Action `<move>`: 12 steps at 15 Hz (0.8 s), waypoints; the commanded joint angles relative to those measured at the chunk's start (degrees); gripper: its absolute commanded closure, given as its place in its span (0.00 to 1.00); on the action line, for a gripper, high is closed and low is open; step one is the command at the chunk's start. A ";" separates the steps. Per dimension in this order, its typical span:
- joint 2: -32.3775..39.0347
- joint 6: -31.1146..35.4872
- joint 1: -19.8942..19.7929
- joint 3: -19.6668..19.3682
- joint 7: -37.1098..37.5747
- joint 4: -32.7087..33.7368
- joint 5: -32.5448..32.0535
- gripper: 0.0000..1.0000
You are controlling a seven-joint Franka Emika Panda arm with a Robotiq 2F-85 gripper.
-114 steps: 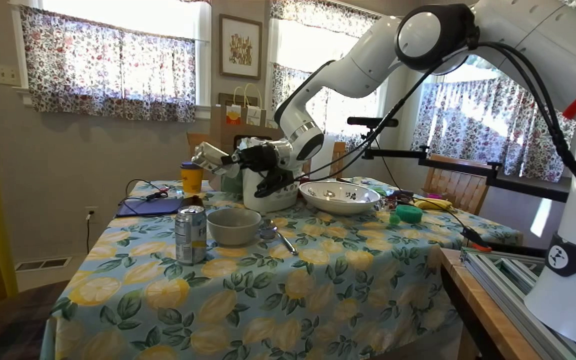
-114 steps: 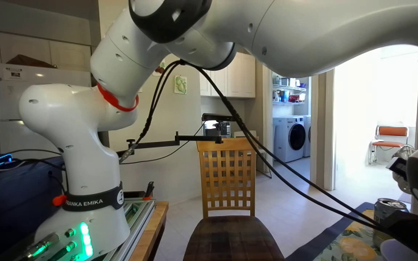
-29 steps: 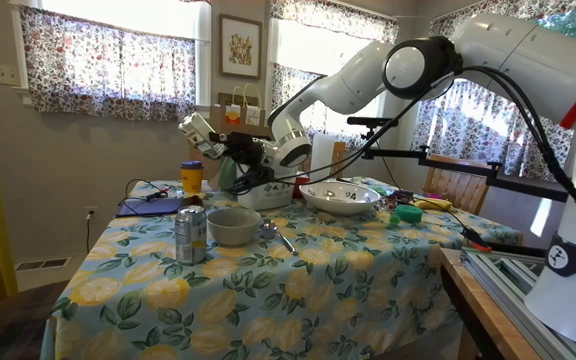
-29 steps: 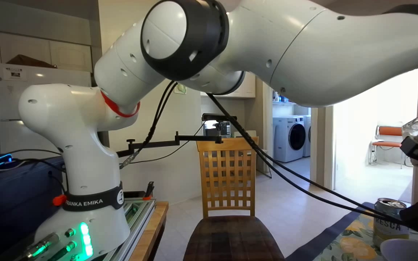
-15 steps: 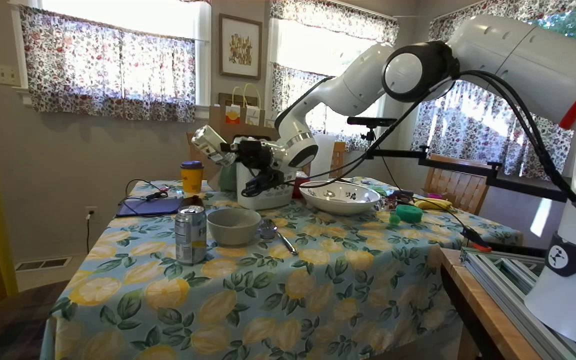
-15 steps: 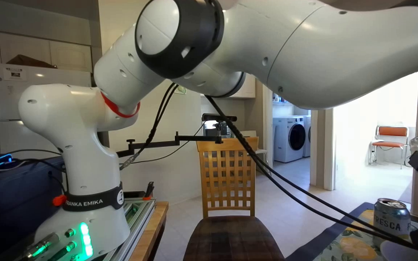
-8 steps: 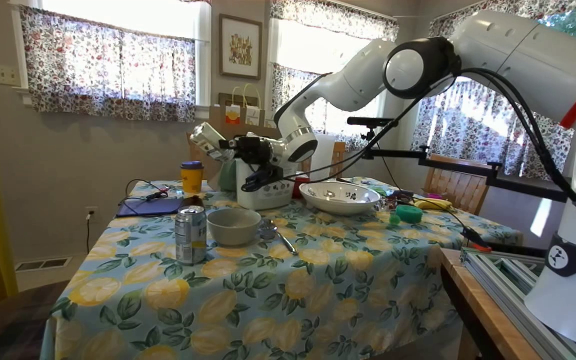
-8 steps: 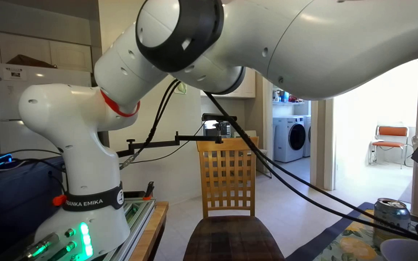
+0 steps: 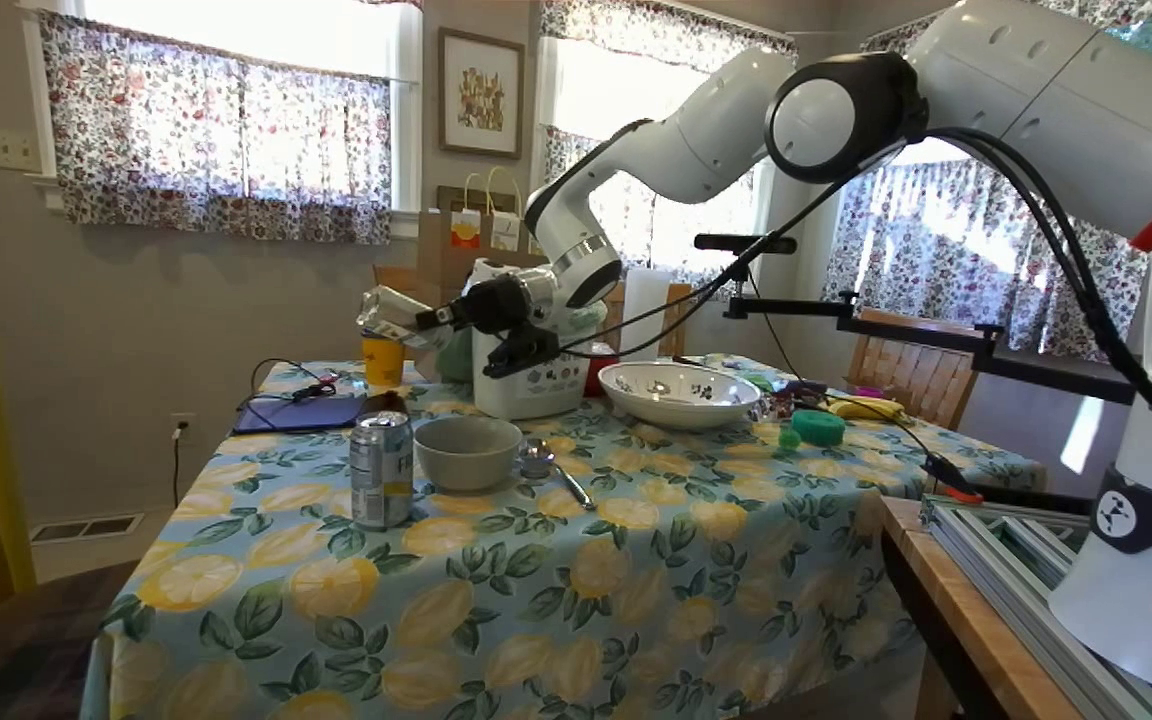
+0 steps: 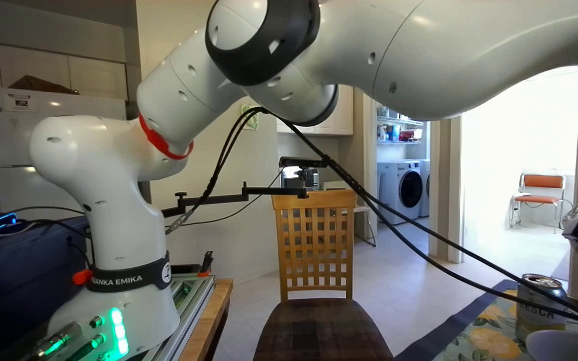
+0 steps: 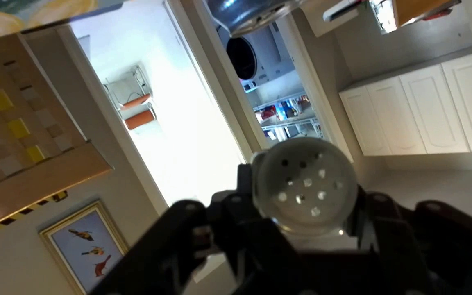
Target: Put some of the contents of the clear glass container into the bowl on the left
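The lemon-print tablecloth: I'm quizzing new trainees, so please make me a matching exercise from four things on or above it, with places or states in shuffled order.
As seen in an exterior view:

1. clear round-lidded glass container
2. round grey bowl
3. silver drink can
4. wide white patterned bowl

A. furthest right of the four
B. tilted, held by the black gripper
C. upright, left of the grey bowl
D. resting between can and white bowl

Pairs: 1-B; 2-D; 3-C; 4-A

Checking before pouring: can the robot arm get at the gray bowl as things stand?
Probably yes: the gripper holds the clear shaker and nothing covers the gray bowl, though the can beside it may need dodging.
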 commanded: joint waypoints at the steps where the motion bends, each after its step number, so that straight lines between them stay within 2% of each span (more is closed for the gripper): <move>1: -5.13 4.10 3.26 -2.84 -1.18 -4.99 -2.83 0.75; 7: -10.17 10.80 8.21 -7.67 -1.20 -7.26 -7.08 0.75; 12: -15.07 18.17 13.83 -14.14 2.86 -10.71 -14.08 0.75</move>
